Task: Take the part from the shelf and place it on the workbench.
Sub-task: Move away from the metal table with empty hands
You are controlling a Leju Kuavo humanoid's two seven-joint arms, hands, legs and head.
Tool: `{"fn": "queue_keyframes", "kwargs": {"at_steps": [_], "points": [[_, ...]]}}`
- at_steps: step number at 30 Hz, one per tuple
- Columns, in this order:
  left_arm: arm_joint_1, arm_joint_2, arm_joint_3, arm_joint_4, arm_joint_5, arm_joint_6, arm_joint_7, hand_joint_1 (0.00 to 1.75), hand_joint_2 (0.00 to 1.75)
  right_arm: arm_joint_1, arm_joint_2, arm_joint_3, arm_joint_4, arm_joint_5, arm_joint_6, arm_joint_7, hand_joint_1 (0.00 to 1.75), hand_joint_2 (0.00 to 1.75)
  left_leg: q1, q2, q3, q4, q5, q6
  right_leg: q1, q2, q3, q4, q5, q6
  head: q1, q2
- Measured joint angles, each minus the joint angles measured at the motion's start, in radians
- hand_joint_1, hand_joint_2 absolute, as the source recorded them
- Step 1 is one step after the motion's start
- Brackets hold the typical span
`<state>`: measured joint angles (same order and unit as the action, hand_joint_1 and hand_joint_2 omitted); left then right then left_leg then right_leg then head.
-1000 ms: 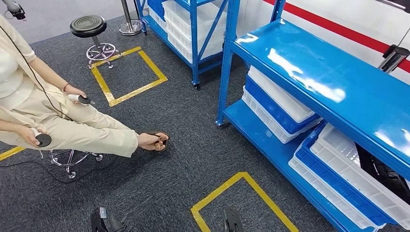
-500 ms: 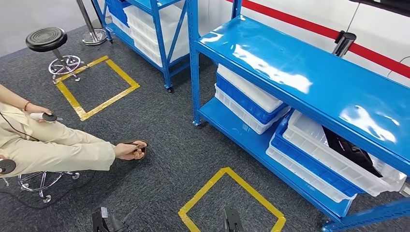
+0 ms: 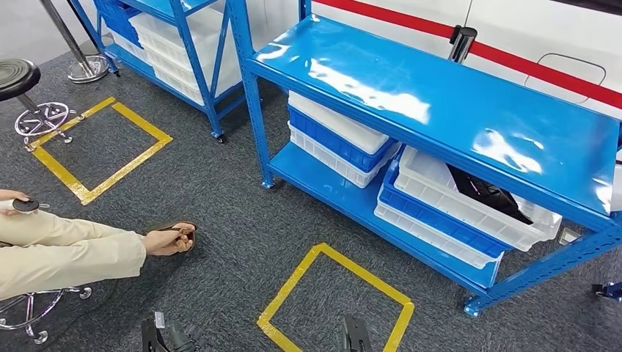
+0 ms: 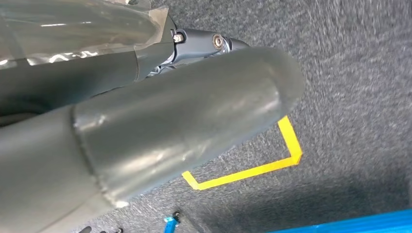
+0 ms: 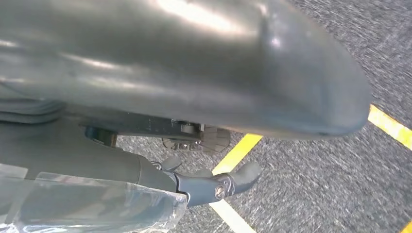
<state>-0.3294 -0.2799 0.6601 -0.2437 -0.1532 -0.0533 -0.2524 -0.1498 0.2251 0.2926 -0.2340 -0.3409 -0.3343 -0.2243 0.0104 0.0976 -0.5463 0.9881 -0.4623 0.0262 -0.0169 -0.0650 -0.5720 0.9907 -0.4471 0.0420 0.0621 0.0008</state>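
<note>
The part (image 3: pixel 488 194) is a black object lying in a white bin (image 3: pixel 469 209) on the lower level of the blue shelf (image 3: pixel 440 103), at the right of the head view. That bin sits on top of blue and white bins. My left hand (image 4: pixel 160 131) hangs over the grey carpet with its thick thumb forward and nothing in it. My right hand (image 5: pixel 194 73) also hangs above the carpet, its dark fingers (image 5: pixel 228 182) apart and holding nothing. Both hands are well away from the shelf.
A person sits on a stool at the left with legs (image 3: pixel 66 249) stretched out over the carpet. A yellow tape square (image 3: pixel 334 301) marks the floor before the shelf. More stacked bins (image 3: pixel 337 139), a second shelf (image 3: pixel 176 44) and a black stool (image 3: pixel 15 77) stand further back.
The camera has swung to the right: shelf, person and floor marks have all slid left in the picture, and the black part in its bin has come into fuller view.
</note>
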Motion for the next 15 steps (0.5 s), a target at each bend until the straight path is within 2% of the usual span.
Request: {"fn": "queue_keyframes", "kwargs": {"at_steps": [2,3,4,5,6,7,8,9,10,11,13,14,15], "points": [[-0.001,0.000,-0.002,-0.001,0.000,0.000,0.000,0.00,0.00,0.001,0.000,0.000,0.000,-0.001,0.001,-0.001,0.00,0.00,0.001,0.015,0.004,0.001,-0.004,-0.012,0.001,0.020,-0.003,0.002,0.002,-0.017,-0.003,0.000],[-0.002,-0.001,-0.004,-0.001,0.001,0.000,0.000,0.00,0.00,0.001,0.000,0.000,0.000,-0.002,0.002,-0.001,0.00,0.00,0.005,0.009,0.004,0.006,-0.010,-0.018,-0.001,0.031,-0.003,0.001,0.004,-0.024,-0.004,0.000],[-0.003,-0.001,-0.005,-0.002,0.002,0.000,0.000,0.00,0.00,0.001,-0.001,0.000,0.000,-0.003,0.002,-0.001,0.00,0.00,0.008,-0.009,-0.002,0.023,-0.026,-0.024,-0.004,0.042,-0.003,0.000,0.006,-0.030,-0.005,0.000],[-0.003,-0.001,-0.006,-0.003,0.003,0.000,0.000,0.00,0.00,0.001,0.000,0.000,0.000,-0.003,0.002,-0.001,0.00,0.00,0.010,-0.034,-0.019,0.062,-0.052,-0.028,-0.007,0.053,-0.002,0.000,0.008,-0.037,-0.006,0.000],[-0.003,-0.001,-0.006,-0.003,0.004,-0.001,0.000,0.00,0.00,0.000,0.000,0.000,0.000,-0.004,0.002,-0.002,0.00,0.00,0.012,-0.063,-0.045,0.123,-0.086,-0.031,-0.007,0.063,-0.003,0.000,0.008,-0.042,-0.007,0.000],[-0.001,0.000,-0.006,-0.003,0.005,0.000,0.001,0.00,0.00,0.000,0.000,0.000,0.000,-0.005,0.002,-0.002,0.00,0.00,0.012,-0.082,-0.080,0.195,-0.121,-0.032,-0.004,0.074,-0.003,0.000,0.009,-0.047,-0.007,0.000],[0.002,0.001,-0.006,-0.003,0.005,0.000,0.001,0.00,0.00,0.001,0.000,0.000,0.000,-0.005,0.002,-0.002,0.00,0.00,0.012,-0.091,-0.113,0.259,-0.143,-0.031,-0.001,0.087,-0.004,0.000,0.010,-0.050,-0.007,0.000],[0.003,0.002,-0.006,-0.003,0.006,0.000,0.001,0.00,0.00,0.002,0.000,0.000,0.000,-0.005,0.003,-0.001,0.00,0.00,0.012,-0.095,-0.134,0.295,-0.147,-0.029,0.002,0.100,-0.004,0.000,0.010,-0.051,-0.007,0.000],[0.004,0.002,-0.006,-0.003,0.006,0.000,0.001,0.00,0.00,0.003,0.000,0.000,0.000,-0.005,0.003,-0.001,0.00,0.00,0.012,-0.098,-0.136,0.290,-0.130,-0.026,0.004,0.114,-0.003,0.001,0.010,-0.052,-0.007,0.000],[0.005,0.003,-0.006,-0.003,0.006,0.000,0.001,0.00,0.00,0.003,0.000,0.000,0.000,-0.005,0.003,-0.001,0.00,0.00,0.011,-0.103,-0.119,0.245,-0.095,-0.021,0.006,0.127,-0.002,0.001,0.011,-0.052,-0.007,0.000],[0.004,0.003,-0.006,-0.003,0.006,0.000,0.001,0.00,0.00,0.003,0.001,0.000,0.000,-0.006,0.004,-0.002,0.00,0.00,0.011,-0.143,-0.054,0.104,-0.025,-0.007,0.009,0.152,-0.001,0.003,0.011,-0.050,-0.007,0.000],[0.004,0.004,-0.006,-0.003,0.006,-0.001,0.001,0.00,0.00,0.002,0.002,0.000,0.000,-0.006,0.004,-0.002,0.00,0.00,0.010,-0.161,-0.030,0.052,-0.007,-0.002,0.009,0.162,-0.003,0.003,0.012,-0.048,-0.007,0.000],[0.003,0.005,-0.006,-0.003,0.006,-0.001,0.001,0.00,0.00,0.002,0.002,0.000,0.000,-0.007,0.005,-0.002,0.00,0.00,0.008,-0.174,-0.018,0.024,0.000,0.001,0.009,0.170,-0.006,0.003,0.013,-0.045,-0.007,0.000]]}}
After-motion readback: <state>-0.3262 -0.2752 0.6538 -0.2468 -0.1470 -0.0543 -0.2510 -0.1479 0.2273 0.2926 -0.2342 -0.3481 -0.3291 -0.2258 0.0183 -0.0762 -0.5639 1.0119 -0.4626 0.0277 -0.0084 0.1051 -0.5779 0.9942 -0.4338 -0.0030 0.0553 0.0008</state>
